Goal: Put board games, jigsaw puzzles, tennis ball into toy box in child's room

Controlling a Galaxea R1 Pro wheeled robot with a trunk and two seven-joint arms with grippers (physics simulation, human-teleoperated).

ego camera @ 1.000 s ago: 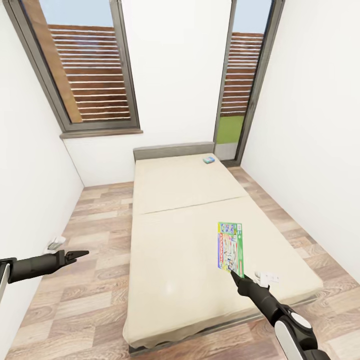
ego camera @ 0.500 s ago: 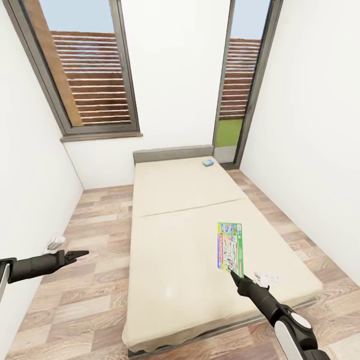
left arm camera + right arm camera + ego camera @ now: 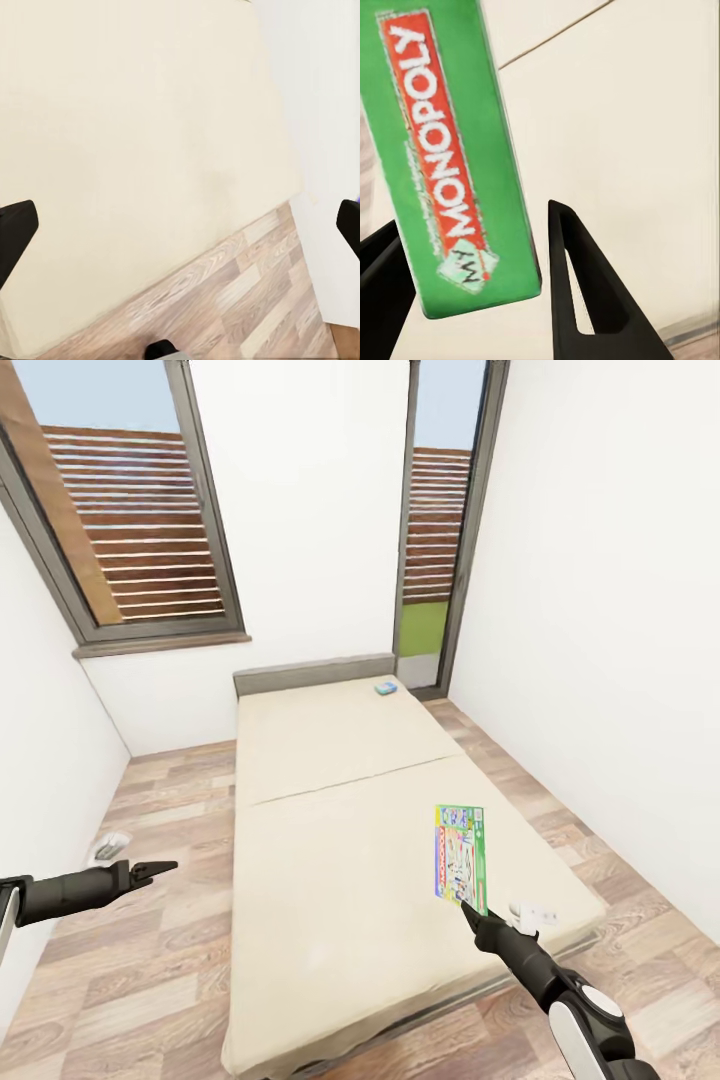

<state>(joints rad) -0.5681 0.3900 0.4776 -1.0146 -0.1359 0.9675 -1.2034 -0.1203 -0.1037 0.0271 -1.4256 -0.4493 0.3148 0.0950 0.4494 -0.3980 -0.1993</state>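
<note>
Change since earlier: whole head view has shifted, so the camera has turned; the windows and bed sit more to the left of the picture than before, while both arms and the held box keep the same places in the view.
Right claw (image 3: 468, 906): closed on the lower end of the green board game (image 3: 460, 857), lifted above the bed; in the right wrist view the two black fingers (image 3: 581, 300) stand on each side of the box end (image 3: 454, 165).
Left claw (image 3: 160, 868): held out over the floor beside the bed, holding nothing; in the left wrist view its fingertips (image 3: 15, 232) stand far apart, so it is wide open.
Writing: "MONOPOLY" in white letters on a red band along the green edge of the box; the small print on the busy face cannot be read.
Blue board game (image 3: 386, 688): small flat box lying at the far end of the bed, near the grey headboard (image 3: 315, 672).
Bed (image 3: 330, 820): large flat cream mattress, smooth, split by one seam into two sections.
Floor (image 3: 160, 960): wood planks in brown and grey tones.
Small white thing (image 3: 535, 911): moves with the right arm, just beside it; what it is cannot be told.
Surroundings: plain white walls (image 3: 600, 610), two tall windows (image 3: 130, 530) with dark grey frames, a slatted wooden fence outside.
</note>
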